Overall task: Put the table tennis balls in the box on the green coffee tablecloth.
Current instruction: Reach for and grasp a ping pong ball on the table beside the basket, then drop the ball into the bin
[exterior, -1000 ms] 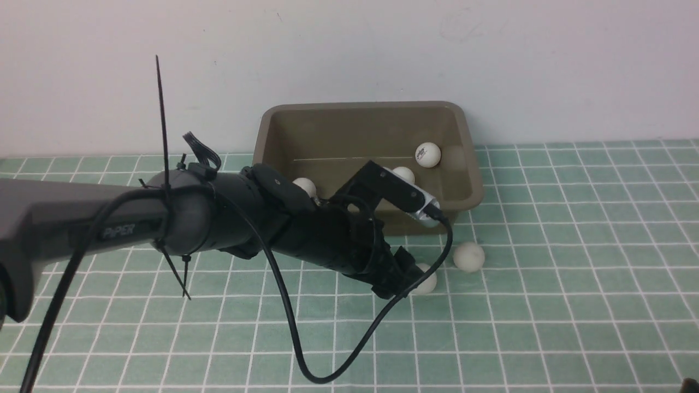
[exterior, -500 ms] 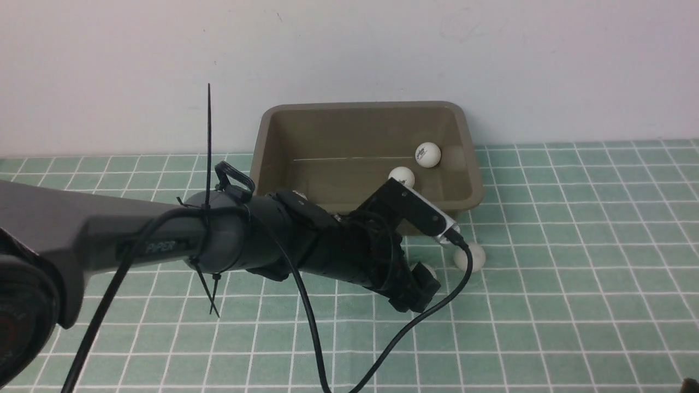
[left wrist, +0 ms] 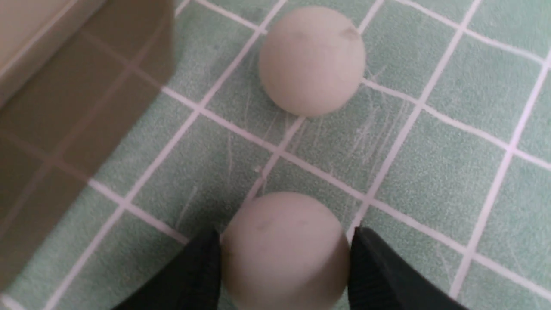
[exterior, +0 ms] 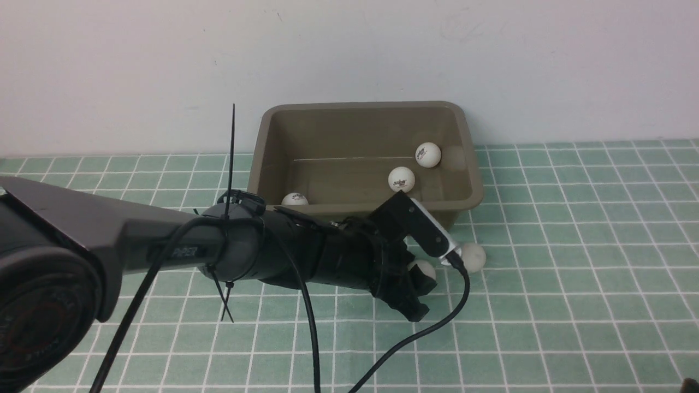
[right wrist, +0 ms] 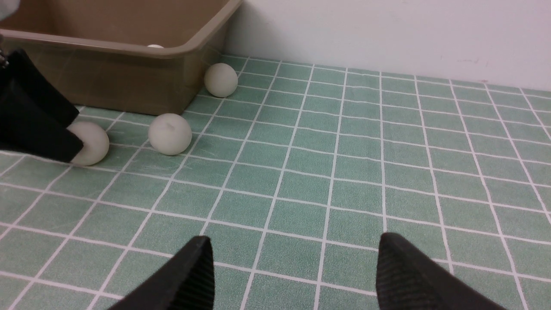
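Sitting low on the green coffee tablecloth [exterior: 546,305], the left pincer [exterior: 421,281] meets a table tennis ball [exterior: 425,267] in front of the box [exterior: 261,143]; three balls [exterior: 401,179] lie inside. Left wrist: both fingers [left wrist: 193,280] clamp that ball, another ball [left wrist: 312,60] nearby. Right wrist: the right pincer [right wrist: 295,241] gapes wide, empty, over cloth.

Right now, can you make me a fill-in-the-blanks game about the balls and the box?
Inside the box lie ___ white balls. The left claw pinches a white ___ on the cloth. The right claw is wide ___ and holds nothing. The cloth is ___ with white lines.
Missing words: three, ball, open, green.
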